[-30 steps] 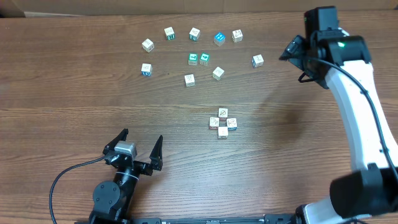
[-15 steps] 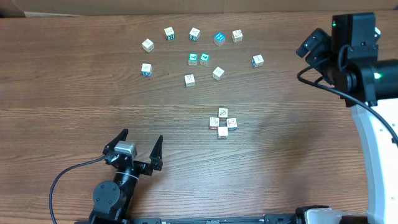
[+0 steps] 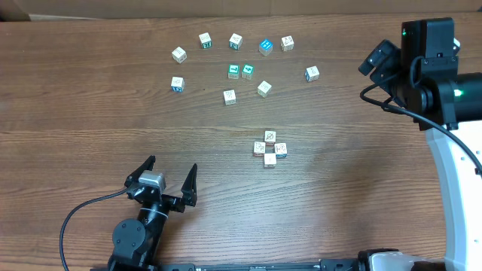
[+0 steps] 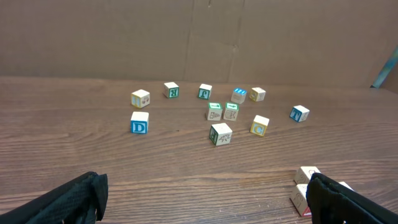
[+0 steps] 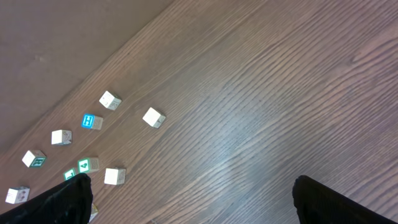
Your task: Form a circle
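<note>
Whitish, four small cubes packed tight as the circle [image 3: 269, 149], resting on the wooden counter [image 3: 90, 113] a little right of centre, touched by nothing. Beyond it, toward the far edge, loose cubes [image 3: 230, 96] scattered, some with teal or blue faces, all well apart from the circle. Nearer and to the left, left fingers [image 3: 190, 181] spread wide, gripping nothing, pointed toward the cubes. Far off at the right edge, right fingers [image 5: 336, 202] likewise spread wide and empty, raised above the counter.
</note>
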`<state>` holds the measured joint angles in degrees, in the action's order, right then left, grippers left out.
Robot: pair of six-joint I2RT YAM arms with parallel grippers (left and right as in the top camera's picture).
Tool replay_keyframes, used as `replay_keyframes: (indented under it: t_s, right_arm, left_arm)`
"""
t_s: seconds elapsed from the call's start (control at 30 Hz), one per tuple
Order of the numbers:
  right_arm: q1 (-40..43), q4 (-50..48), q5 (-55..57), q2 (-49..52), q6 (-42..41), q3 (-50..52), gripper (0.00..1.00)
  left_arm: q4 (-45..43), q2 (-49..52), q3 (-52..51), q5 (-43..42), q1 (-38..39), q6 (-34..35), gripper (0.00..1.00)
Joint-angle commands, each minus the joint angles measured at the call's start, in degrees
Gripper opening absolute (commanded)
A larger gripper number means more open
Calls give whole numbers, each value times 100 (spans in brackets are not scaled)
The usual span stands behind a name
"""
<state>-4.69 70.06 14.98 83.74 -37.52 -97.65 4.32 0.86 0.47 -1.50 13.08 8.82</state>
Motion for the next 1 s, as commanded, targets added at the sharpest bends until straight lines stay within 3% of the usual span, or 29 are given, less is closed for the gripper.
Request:
replay_keyframes:
  t_s: [0.0,0.3,0.67,0.97]
  right_arm:
    - [-11,-31,44,-127,4,87,100]
    - [-11,-1276,37,-463,2,1808,100]
    - [-11,-1467,31,-671,35,3235,100]
    - [-11,-2826,-885,-673,1534,3805,100]
  left_arm:
    - [7,-66,-17,-83,-33,39,99]
    - [7,-66,-17,-83,-33,42,99]
    - [7,-66,-17,-83,-33,39,100]
    - [7,-66,-17,-83,-33,39,99]
